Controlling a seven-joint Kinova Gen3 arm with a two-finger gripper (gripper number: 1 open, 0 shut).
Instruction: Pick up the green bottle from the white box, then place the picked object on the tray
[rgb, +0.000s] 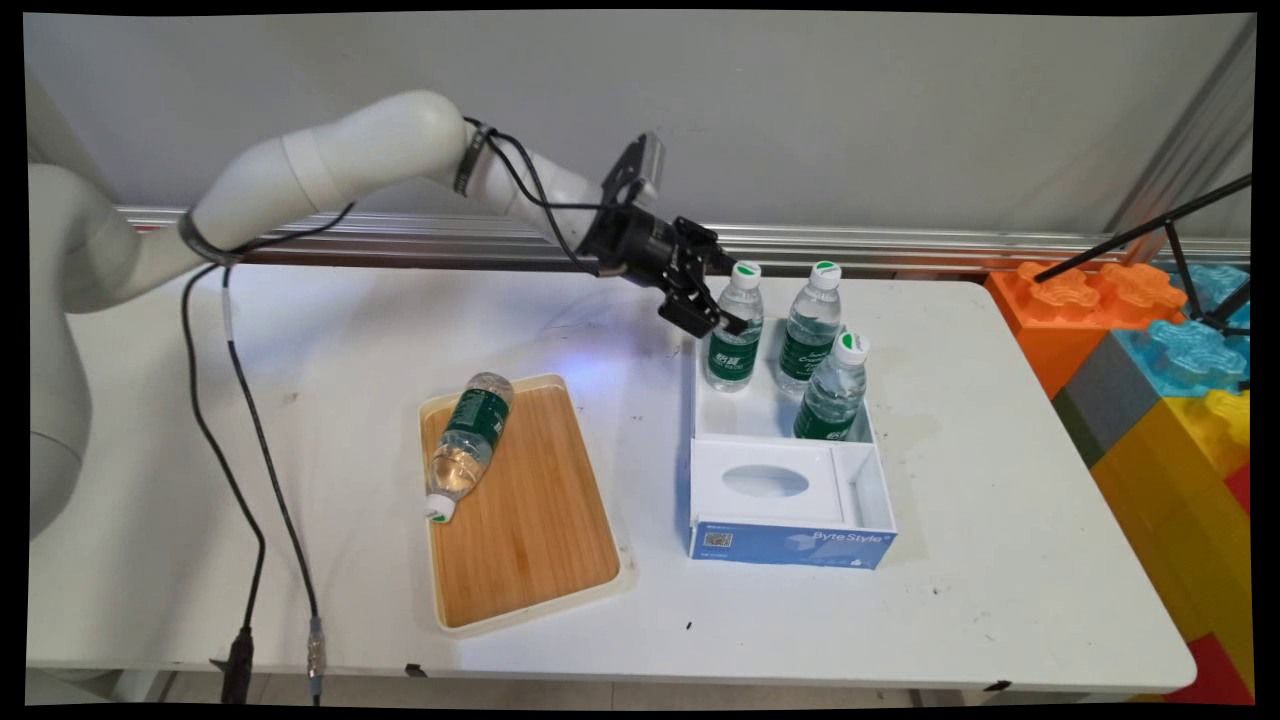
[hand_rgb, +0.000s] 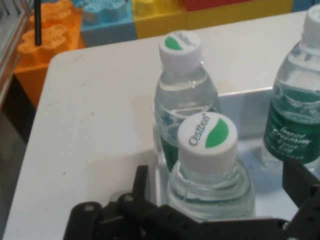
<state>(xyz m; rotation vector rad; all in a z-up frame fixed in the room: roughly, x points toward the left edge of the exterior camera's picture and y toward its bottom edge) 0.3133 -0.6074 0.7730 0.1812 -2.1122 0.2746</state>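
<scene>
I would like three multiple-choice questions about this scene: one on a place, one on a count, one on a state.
1. Where does the lying bottle rest?
A. On the wooden tray
B. In the box
C. On the bare table

2. How many bottles stand in the white box?
A. One
B. Three
C. Five

3. How is the claw placed?
A. Shut, resting on the tray
B. Fingers on either side of the nearest standing bottle
C. Raised high above the table

Answers:
1 A: it lies on its side on the wood.
2 B: three white caps rise from the box's far compartment.
3 B: the hand view shows fingers flanking that bottle, whether gripping it I cannot tell.
</scene>
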